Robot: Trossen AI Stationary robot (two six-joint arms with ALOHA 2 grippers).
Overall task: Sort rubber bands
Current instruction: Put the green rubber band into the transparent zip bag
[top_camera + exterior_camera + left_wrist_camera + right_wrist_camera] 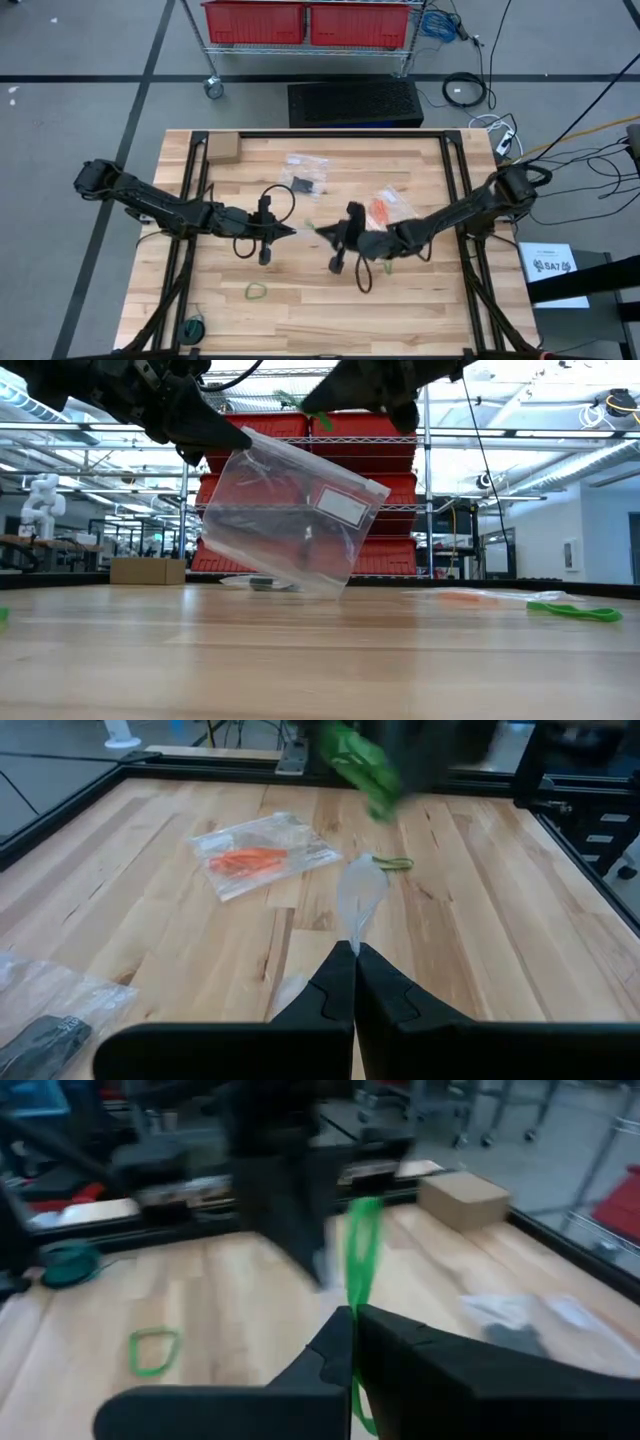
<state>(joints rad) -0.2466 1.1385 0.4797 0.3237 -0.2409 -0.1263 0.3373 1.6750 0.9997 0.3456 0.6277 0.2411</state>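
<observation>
My left gripper [293, 231] is shut on a clear zip bag [295, 520], which hangs over the table's middle and shows edge-on in the left wrist view [360, 900]. Just to its right, my right gripper [322, 232] is shut on a green rubber band [362, 1250], close to the bag's top. Another green rubber band [256, 291] lies flat on the wood nearer the front, and one more [395, 863] lies to the right of the bag. My left gripper pinches the bag's top edge [357, 925] between its two fingertips, which reach almost level from the table's left. The bag hangs tilted below them [300, 530]. Whether its lowest corner touches the wood I cannot tell. My right gripper pinches the green band between its two fingers [352, 1320], reaching nearly level from the table's right. One part of the loop stands up beyond the fingertips [362, 1230] and another part hangs under them [357, 1415]. The band is clear of the table.
A clear bag with orange-red bands [385, 208] lies right of centre, and a bag with black bands [305, 182] lies toward the far edge. A cardboard box [222, 148] stands at the far left corner. A teal roll [192, 327] sits at the front left.
</observation>
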